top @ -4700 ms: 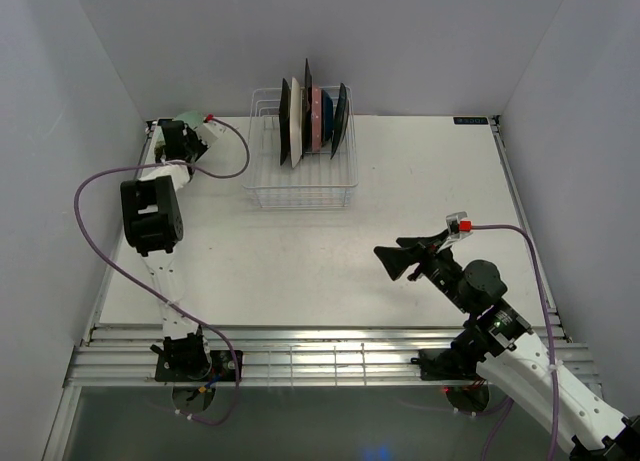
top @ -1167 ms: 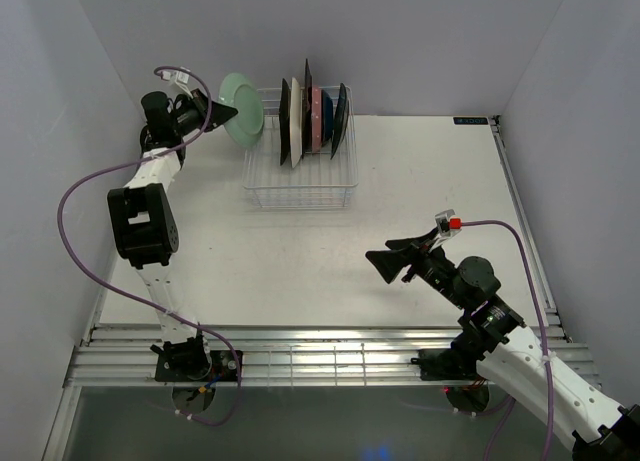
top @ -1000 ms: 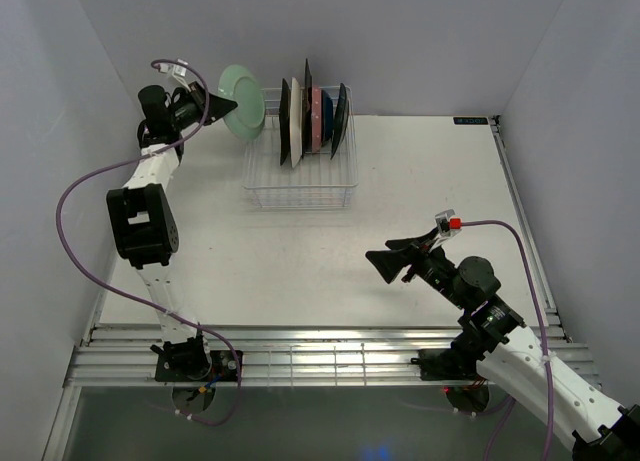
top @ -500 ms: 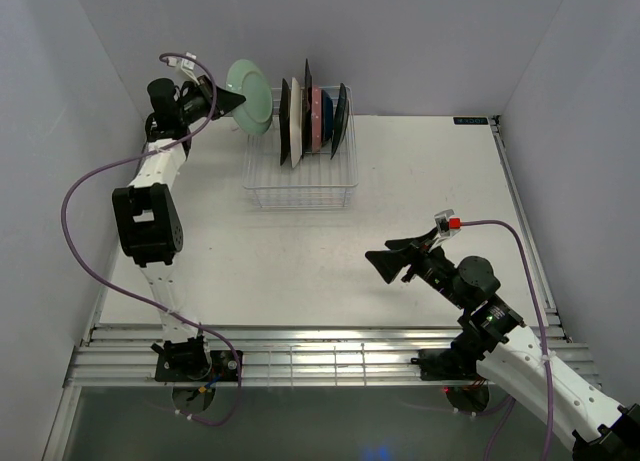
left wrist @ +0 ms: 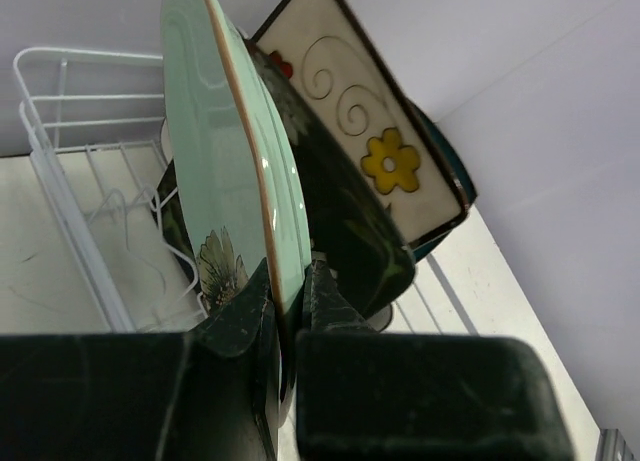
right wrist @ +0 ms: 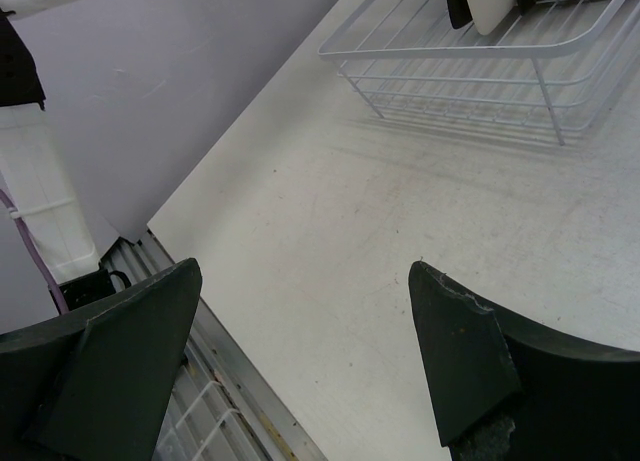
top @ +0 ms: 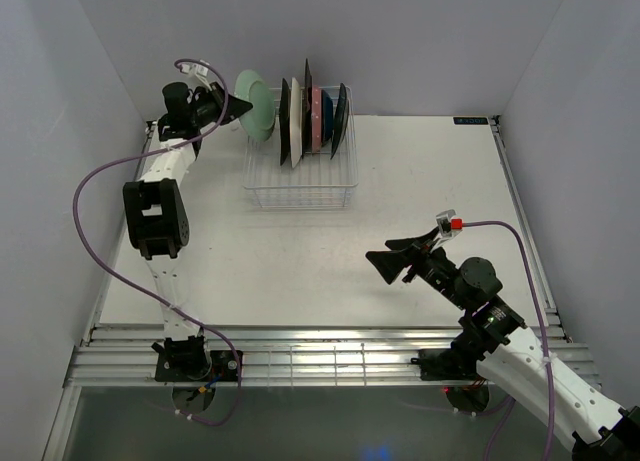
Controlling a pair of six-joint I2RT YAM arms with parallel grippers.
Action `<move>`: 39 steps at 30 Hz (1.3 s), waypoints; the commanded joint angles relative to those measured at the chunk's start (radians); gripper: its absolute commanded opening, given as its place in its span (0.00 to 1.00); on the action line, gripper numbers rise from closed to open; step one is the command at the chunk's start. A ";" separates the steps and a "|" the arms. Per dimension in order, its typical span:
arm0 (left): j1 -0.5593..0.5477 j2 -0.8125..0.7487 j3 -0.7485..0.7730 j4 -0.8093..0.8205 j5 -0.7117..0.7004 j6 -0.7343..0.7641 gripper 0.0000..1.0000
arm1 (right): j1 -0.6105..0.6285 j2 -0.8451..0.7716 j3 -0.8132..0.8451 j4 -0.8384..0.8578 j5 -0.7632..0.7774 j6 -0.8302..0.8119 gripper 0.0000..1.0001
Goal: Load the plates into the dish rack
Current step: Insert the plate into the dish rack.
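Last plate heads for the rack: the left tool (top: 229, 107), clamped shut on the rim of the round pale green plate (top: 255, 105), has carried it in the past few seconds from the far left corner of the bench (top: 300, 251) up and across to the left end of the white wire dish rack (top: 300, 186). The plate now hangs in the air just beside the dark floral plate (left wrist: 345, 231), first in the row already standing between the prongs. It is not yet seated. No other plate shows on the bench, so the job looks close to finished, with only the lowering into a free slot left.

Over that swing the plate has turned from broadside to nearly edge-on. It now stands upright on its rim, its faces to left and right like the racked plates. Being round, it has no long axis of its own; its flat plane runs from the near side to the far side, across the rack.

The right tool (top: 385, 262) hovers over the near right of the bench, jaws spread wide and holding nothing.
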 commanded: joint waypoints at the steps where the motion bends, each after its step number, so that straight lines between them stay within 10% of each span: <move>1: -0.011 -0.026 0.057 0.059 -0.024 0.030 0.00 | -0.003 -0.009 -0.005 0.038 -0.008 0.007 0.90; 33: -0.194 0.057 0.075 -0.087 -0.298 0.360 0.00 | -0.003 -0.018 -0.021 0.038 -0.010 0.006 0.90; 39: -0.199 0.060 0.077 -0.103 -0.274 0.370 0.32 | -0.003 -0.019 -0.019 0.038 -0.011 0.006 0.90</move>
